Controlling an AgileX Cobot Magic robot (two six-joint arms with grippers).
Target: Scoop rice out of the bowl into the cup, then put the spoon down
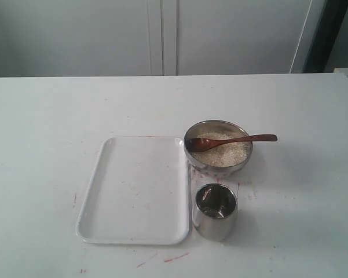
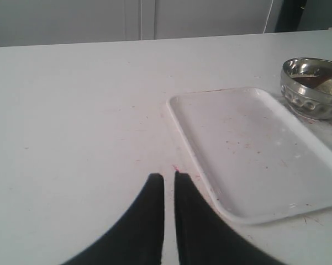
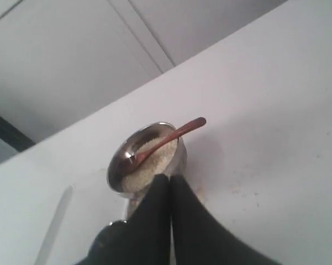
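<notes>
The steel bowl stands right of the table's middle with a heap of rice in it. Across the rice lies the reddish-brown wooden spoon, head in the bowl and handle sticking out over the right rim. Just in front of the bowl stands the steel cup, upright. Neither gripper shows in the exterior view. My left gripper is open over bare table beside the tray, far from the bowl. My right gripper is shut, empty, short of the bowl and spoon.
A white rectangular tray lies left of the bowl and cup, its right edge close to both. White cabinet doors stand behind the table's far edge. Faint red marks dot the tabletop near its front edge.
</notes>
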